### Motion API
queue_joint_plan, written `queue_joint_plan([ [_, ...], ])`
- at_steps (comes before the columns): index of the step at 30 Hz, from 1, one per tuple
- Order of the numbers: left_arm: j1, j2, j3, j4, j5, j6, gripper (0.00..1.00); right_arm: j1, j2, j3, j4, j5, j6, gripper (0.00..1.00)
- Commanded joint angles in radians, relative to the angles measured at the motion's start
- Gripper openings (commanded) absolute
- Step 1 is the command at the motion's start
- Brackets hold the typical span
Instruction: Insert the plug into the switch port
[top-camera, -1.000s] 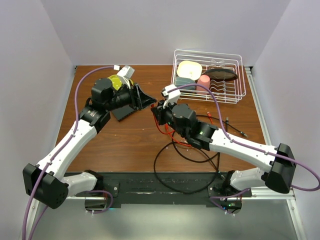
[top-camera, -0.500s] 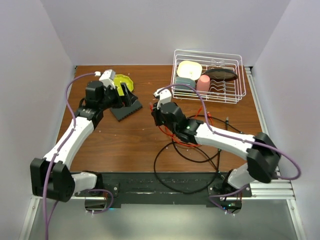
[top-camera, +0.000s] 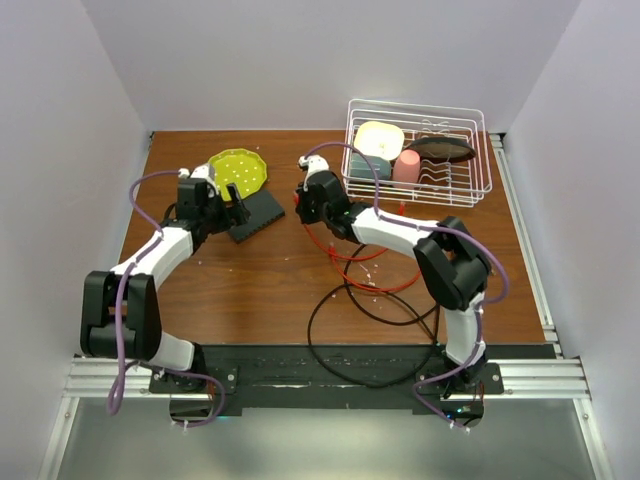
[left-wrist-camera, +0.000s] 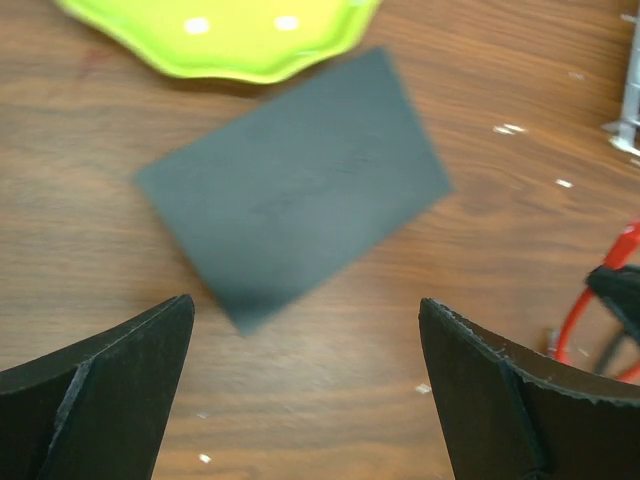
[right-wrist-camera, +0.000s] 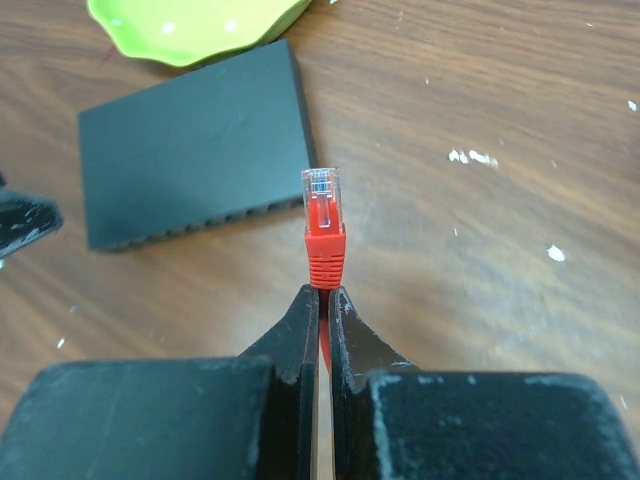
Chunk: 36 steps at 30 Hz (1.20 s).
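Right wrist view is showing the plug (right-wrist-camera: 321, 192), clear-tipped with a red boot, sticking straight out ahead of the right gripper (right-wrist-camera: 323, 298), whose jaws are pinching shut on the boot's tail. The black box (right-wrist-camera: 190, 150) is lying flat on the tabletop (right-wrist-camera: 480, 250) ahead and to that gripper's left, its row of switch ports (right-wrist-camera: 205, 228) facing back toward the gripper. A green plate (right-wrist-camera: 185, 25) is sitting just beyond the box. The left gripper (left-wrist-camera: 305, 310) is hanging wide open, holding nothing, with the box lying ahead of it.
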Motion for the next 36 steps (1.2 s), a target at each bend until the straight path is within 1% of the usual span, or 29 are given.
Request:
queue_joint_plan([
  [1,0.053,0.025,-0.051,0.200,-0.017,0.019,1.00,-0.027,0.075,0.114,0.022,-0.073,0.010,0.00],
  [5,0.078,0.077,-0.062,0.313,-0.006,0.017,1.00,-0.067,0.157,0.178,0.019,-0.116,0.024,0.00],
  [9,0.079,0.154,-0.034,0.360,0.046,-0.001,1.00,-0.075,0.233,0.262,-0.009,-0.129,0.023,0.00],
  [11,0.081,0.193,-0.036,0.400,0.052,-0.009,1.00,-0.075,0.261,0.276,-0.009,-0.126,0.021,0.00],
  [17,0.081,0.283,-0.004,0.471,0.025,-0.019,1.00,-0.084,0.334,0.348,-0.022,-0.103,0.024,0.00],
  [20,0.081,0.309,0.030,0.472,-0.011,-0.010,1.00,-0.090,0.370,0.391,-0.022,-0.122,0.030,0.00],
  [23,0.081,0.326,0.042,0.511,-0.025,0.007,1.00,-0.090,0.402,0.422,-0.025,-0.152,0.037,0.00],
  [28,0.081,0.395,0.101,0.511,0.024,0.016,0.99,-0.089,0.421,0.425,-0.015,-0.186,0.052,0.00],
  [36,0.081,0.386,0.084,0.563,-0.072,0.010,1.00,-0.090,0.398,0.401,-0.019,-0.188,0.037,0.00],
])
